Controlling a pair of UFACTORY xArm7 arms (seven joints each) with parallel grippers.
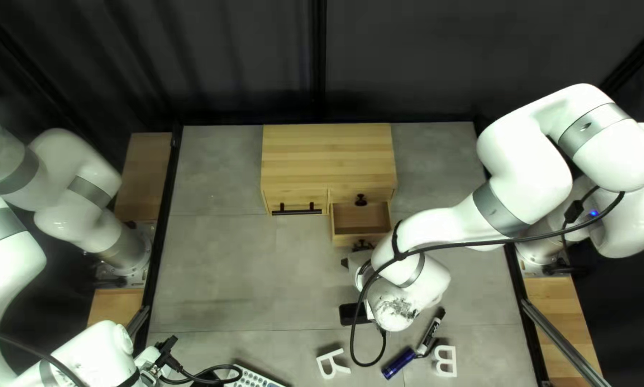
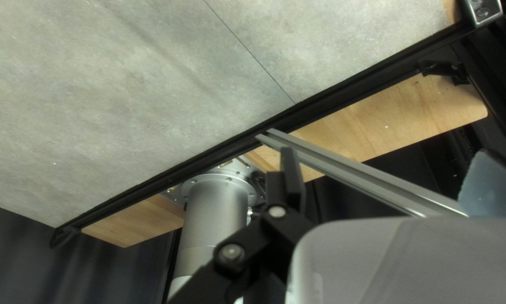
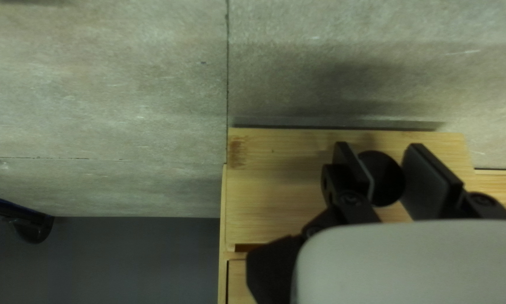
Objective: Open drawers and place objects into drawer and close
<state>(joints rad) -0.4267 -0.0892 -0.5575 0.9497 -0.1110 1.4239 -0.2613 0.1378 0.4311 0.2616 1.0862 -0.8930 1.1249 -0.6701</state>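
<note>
The right gripper (image 3: 382,155), closed to the width of a round black knob (image 3: 385,180), apparently pulls the pale-wood drawer (image 1: 361,218) further open, with the black-and-white marker (image 1: 429,335) nearer the table's front; the left gripper (image 2: 383,169) gapes empty.

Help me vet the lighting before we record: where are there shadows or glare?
Top left view: bright glare on my right arm, curtain in gloom; left wrist view: faint shadow streak across the table; right wrist view: soft, darker shadow beyond the drawer.
</note>
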